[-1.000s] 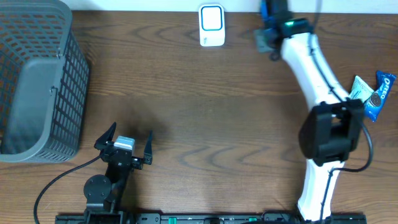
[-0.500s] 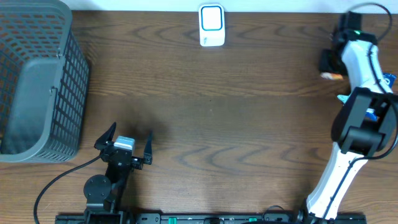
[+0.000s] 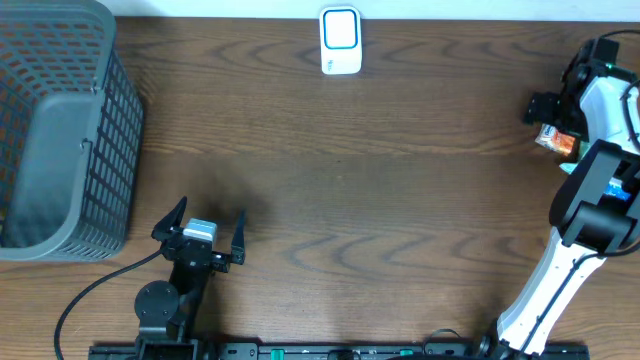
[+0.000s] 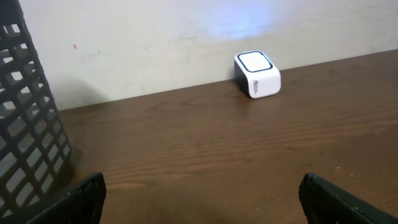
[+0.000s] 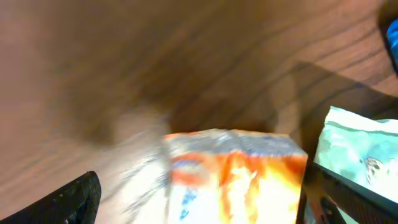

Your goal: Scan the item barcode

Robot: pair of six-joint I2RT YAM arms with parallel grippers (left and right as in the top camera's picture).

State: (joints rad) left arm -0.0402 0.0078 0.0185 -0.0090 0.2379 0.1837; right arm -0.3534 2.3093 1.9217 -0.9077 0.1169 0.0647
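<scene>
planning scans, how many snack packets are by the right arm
3: an orange packet between the fingers of the right gripper, a pale teal one beside it, a blue one further off. The arm may hide more.

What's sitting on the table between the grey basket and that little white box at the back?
Nothing: between the basket and the white box there is only bare wooden table, as the overhead view shows.

Table (image 3: 400, 200) wood-grain, matt — basket (image 3: 112, 150) plastic lattice; scanner (image 3: 340, 42) white plastic (smooth, slightly glossy).
</scene>
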